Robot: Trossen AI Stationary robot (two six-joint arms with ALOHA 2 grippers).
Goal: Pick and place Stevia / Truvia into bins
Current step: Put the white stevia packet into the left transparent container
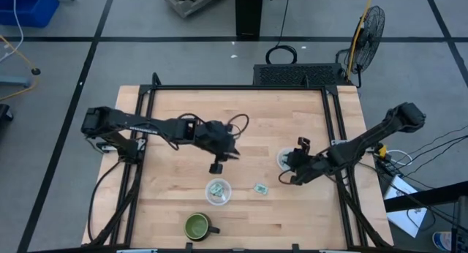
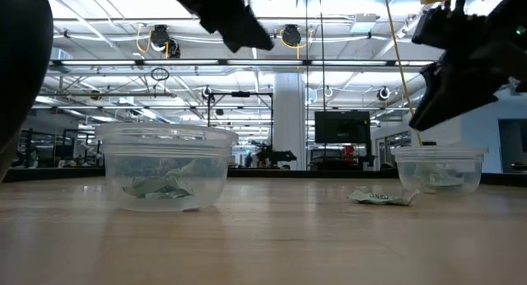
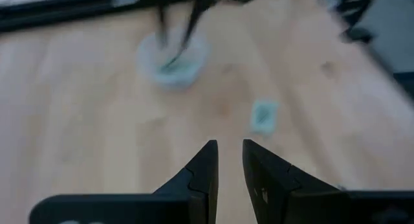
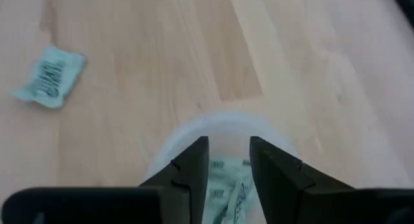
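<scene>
- Right gripper (image 4: 229, 156) hangs over right clear cup (image 1: 285, 159); fingers apart w/ small gap, nothing between them. Packets (image 4: 226, 191) lie in cup under it.
- Left gripper (image 3: 229, 153) above mid-table, slightly parted, empty.
- One loose packet (image 1: 259, 187) flat on table (image 1: 175, 209), btw the two cups.
- Left cup (image 1: 218, 191) has packets inside; green mug (image 1: 197, 226) near it.

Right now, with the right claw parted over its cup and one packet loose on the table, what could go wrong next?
1. The right claw sits low over the right cup; pulling away sideways might tip it and spill the packets inside.
2. The loose packet lies flat on the wood, so a pinch may slide off it.
3. The left claw hovers near the left cup; both arms heading for that packet could collide.
</scene>
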